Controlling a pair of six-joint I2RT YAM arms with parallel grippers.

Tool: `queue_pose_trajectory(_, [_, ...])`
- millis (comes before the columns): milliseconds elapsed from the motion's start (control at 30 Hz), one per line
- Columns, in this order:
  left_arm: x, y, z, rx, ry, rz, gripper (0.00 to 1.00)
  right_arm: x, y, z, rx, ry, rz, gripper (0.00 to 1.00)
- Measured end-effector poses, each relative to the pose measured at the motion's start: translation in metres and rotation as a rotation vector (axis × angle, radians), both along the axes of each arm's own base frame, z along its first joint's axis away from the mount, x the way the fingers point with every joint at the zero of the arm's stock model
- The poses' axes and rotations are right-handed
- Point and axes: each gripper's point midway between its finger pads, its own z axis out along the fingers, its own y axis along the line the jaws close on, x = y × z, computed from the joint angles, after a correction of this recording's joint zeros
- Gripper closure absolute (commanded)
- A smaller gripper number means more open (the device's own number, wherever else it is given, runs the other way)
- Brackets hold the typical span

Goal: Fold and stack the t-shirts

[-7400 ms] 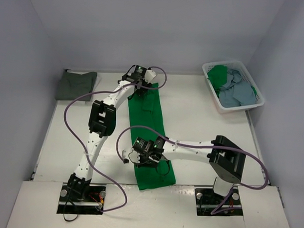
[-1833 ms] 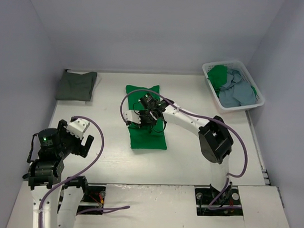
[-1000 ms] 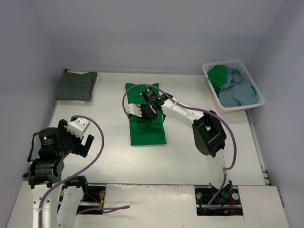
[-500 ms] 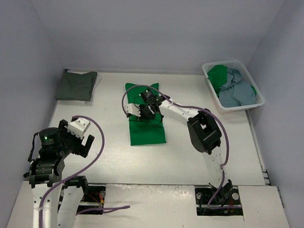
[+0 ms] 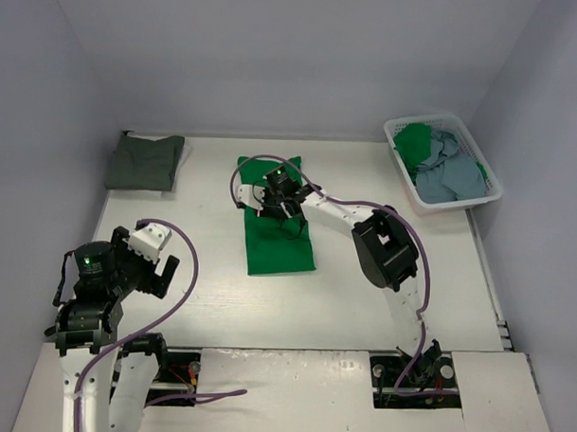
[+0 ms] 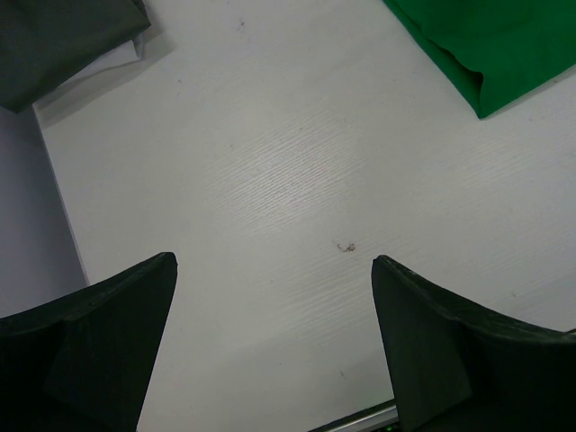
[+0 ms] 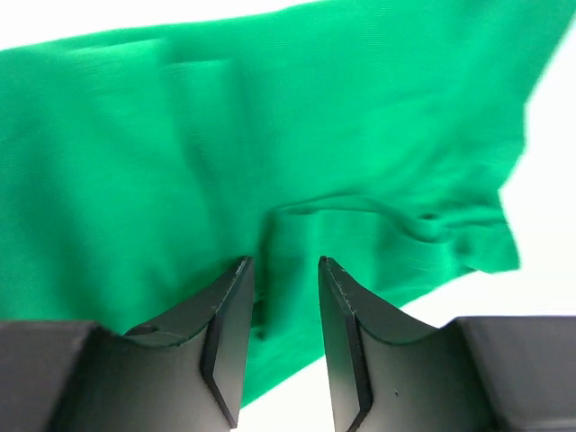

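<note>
**Overhead view:** a bright green t-shirt (image 5: 280, 244) is lying folded into a narrow rectangle at the middle of the table (image 5: 380, 295). Its long axis is running from the near side to the far side. The right gripper (image 5: 278, 199) is sitting low over the far half of that shirt, with its arm reaching in from the right, so this arm is by far the nearer one. The left gripper (image 5: 154, 268) is hanging folded back at the near left, well apart from the shirt. A dark grey-olive t-shirt (image 5: 143, 162) is lying folded in the far left corner. More green and light blue shirts are filling the white basket (image 5: 434, 120) at the far right. From here the fingers are too small to read.

**Left wrist view:** the left gripper (image 6: 273, 263) is showing its jaws spread wide with only bare table between them. One corner of the green shirt (image 6: 486, 45) is showing at the top right and the dark shirt (image 6: 63, 36) at the top left, so both are lying ahead of the fingers.

**Right wrist view:** the right gripper (image 7: 283, 263) is pointing down at the green cloth (image 7: 225, 117), its jaws parted by a narrow gap. A raised crease is running into that gap — I judge the cloth loose, not pinched. Only this view is showing that crease.
</note>
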Motion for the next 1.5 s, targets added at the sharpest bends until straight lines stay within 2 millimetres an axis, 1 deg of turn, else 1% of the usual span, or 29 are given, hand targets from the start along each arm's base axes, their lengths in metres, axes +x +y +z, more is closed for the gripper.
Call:
queue_pose_trajectory(133, [0.000, 0.000, 0.000, 0.000, 0.001, 0.000, 0.17, 0.021, 0.000, 0.014, 0.027, -0.100, -0.071, 0.68])
queue_pose_trajectory(233, [0.000, 0.000, 0.000, 0.000, 0.001, 0.000, 0.16, 0.033, -0.005, 0.021, 0.041, -0.176, -0.128, 0.67])
queue_pose_trajectory(433, [0.000, 0.000, -0.001, 0.000, 0.002, 0.000, 0.16, 0.046, -0.018, 0.030, 0.042, -0.266, -0.224, 0.67])
queue_pose_trajectory(533, [0.000, 0.000, -0.001, 0.000, 0.002, 0.000, 0.16, 0.043, -0.026, 0.039, 0.046, -0.274, -0.266, 0.67])
queue_pose_trajectory(600, [0.000, 0.000, -0.001, 0.000, 0.002, 0.000, 0.16, 0.037, -0.032, 0.052, 0.059, -0.268, -0.286, 0.70])
queue_pose_trajectory(667, [0.000, 0.000, -0.001, 0.000, 0.002, 0.000, 0.17, 0.029, -0.037, 0.072, 0.079, -0.260, -0.305, 0.75])
queue_pose_trajectory(700, [0.000, 0.000, -0.001, 0.000, 0.001, 0.000, 0.16, 0.025, -0.038, 0.083, 0.096, -0.256, -0.311, 0.84])
queue_pose_trajectory(800, [0.000, 0.000, -0.001, 0.000, 0.001, 0.000, 0.16, 0.003, -0.040, 0.123, 0.150, -0.227, -0.309, 1.00])
queue_pose_trajectory(867, [0.000, 0.000, 0.000, 0.000, 0.000, 0.000, 0.17, -0.018, -0.040, 0.146, 0.187, -0.192, -0.291, 1.00])
queue_pose_trajectory(900, [0.000, 0.000, 0.000, 0.001, -0.001, 0.001, 0.17, -0.030, -0.037, 0.154, 0.208, -0.172, -0.269, 1.00])
queue_pose_trajectory(967, [0.000, 0.000, 0.000, 0.001, -0.003, 0.000, 0.17, -0.060, -0.033, 0.161, 0.227, -0.123, -0.220, 1.00])
queue_pose_trajectory(1000, [-0.001, 0.000, 0.000, 0.001, -0.003, 0.001, 0.17, -0.079, -0.031, 0.159, 0.229, -0.089, -0.187, 1.00])
queue_pose_trajectory(1067, [0.000, 0.000, 0.000, 0.002, -0.003, 0.001, 0.16, -0.108, -0.031, 0.148, 0.211, -0.026, -0.140, 1.00])
queue_pose_trajectory(1133, [0.000, 0.000, 0.000, 0.001, -0.002, 0.001, 0.16, -0.135, -0.028, 0.127, 0.182, 0.052, -0.083, 1.00])
queue_pose_trajectory(1200, [0.000, 0.000, -0.001, 0.001, 0.002, 0.001, 0.17, -0.154, -0.032, 0.101, 0.136, 0.133, -0.054, 1.00])
queue_pose_trajectory(1233, [0.000, 0.000, -0.001, 0.001, 0.004, 0.001, 0.16, -0.160, -0.036, 0.088, 0.110, 0.169, -0.051, 1.00])
queue_pose_trajectory(1300, [0.000, 0.001, -0.001, 0.002, 0.007, 0.003, 0.16, -0.165, -0.041, 0.070, 0.079, 0.223, -0.049, 1.00])
queue_pose_trajectory(1500, [0.001, 0.001, -0.002, 0.004, 0.008, 0.006, 0.16, -0.155, -0.047, 0.027, 0.032, 0.309, -0.065, 1.00])
